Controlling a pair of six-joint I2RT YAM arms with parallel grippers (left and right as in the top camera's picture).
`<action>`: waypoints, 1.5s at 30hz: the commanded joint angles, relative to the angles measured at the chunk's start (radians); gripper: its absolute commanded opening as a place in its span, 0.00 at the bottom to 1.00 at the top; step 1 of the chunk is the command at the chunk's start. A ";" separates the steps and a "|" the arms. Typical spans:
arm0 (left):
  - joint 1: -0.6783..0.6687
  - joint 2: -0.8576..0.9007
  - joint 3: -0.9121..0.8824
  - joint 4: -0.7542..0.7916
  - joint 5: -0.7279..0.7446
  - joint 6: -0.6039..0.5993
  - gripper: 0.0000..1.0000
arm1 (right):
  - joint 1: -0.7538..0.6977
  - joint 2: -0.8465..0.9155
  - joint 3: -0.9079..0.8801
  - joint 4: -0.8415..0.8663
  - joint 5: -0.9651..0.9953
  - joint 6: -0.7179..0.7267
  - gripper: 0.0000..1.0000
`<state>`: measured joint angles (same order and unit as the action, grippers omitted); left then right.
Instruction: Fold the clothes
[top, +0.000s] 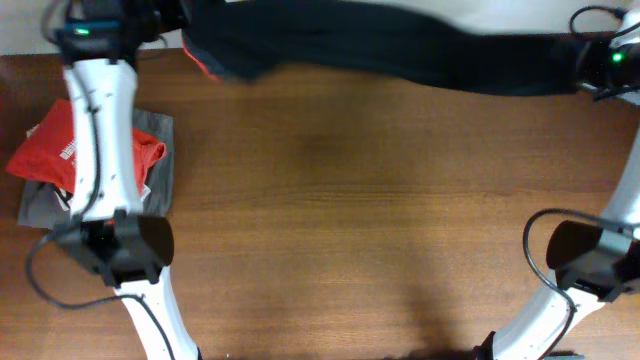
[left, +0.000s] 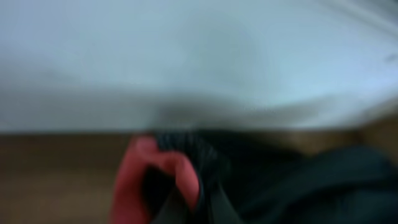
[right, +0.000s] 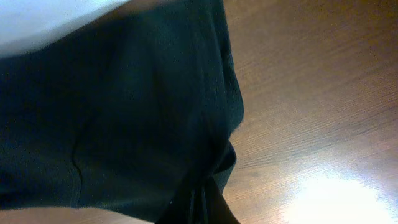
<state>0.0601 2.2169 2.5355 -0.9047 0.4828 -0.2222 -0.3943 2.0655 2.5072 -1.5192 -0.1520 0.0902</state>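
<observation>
1. While both your arms reach to the far side of the table (top: 350, 220), the black leggings (top: 400, 55) stretch between them as one long dark band along the far edge, running left to right.
2. Your left gripper (top: 185, 30) sits at the band's left end, clenched on the fabric. Its wrist view is badly blurred, but it shows black cloth and the orange-red lining (left: 134, 180) bunched at the bottom centre, where the fingers would be.
3. Your right gripper (top: 590, 65) grasps the other end. In its wrist view the dark fabric narrows to a pinched point at the lower edge, with bare wood to the right of it.
4. From overhead, a sliver of the lining shows just beside the left gripper.
5. Your left arm (top: 100, 130) crosses over a red T-shirt (top: 45, 150) lying on grey garments (top: 160, 170) at the table's left side, apart from the leggings.
6. You cannot tell whether the middle of the band touches the wood.
</observation>
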 joint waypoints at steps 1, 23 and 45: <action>0.003 -0.035 0.124 -0.298 -0.036 0.107 0.01 | -0.005 -0.006 0.049 -0.085 0.010 -0.058 0.05; -0.058 -0.024 -0.344 -0.630 -0.220 0.171 0.01 | -0.002 0.004 -0.481 -0.104 0.045 -0.070 0.15; -0.058 -0.024 -0.345 -0.668 -0.271 0.171 0.01 | 0.290 0.004 -1.089 0.588 -0.050 -0.125 0.64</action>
<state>0.0021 2.1941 2.1933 -1.5703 0.2188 -0.0673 -0.1150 2.0750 1.4631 -0.9848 -0.2192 -0.0734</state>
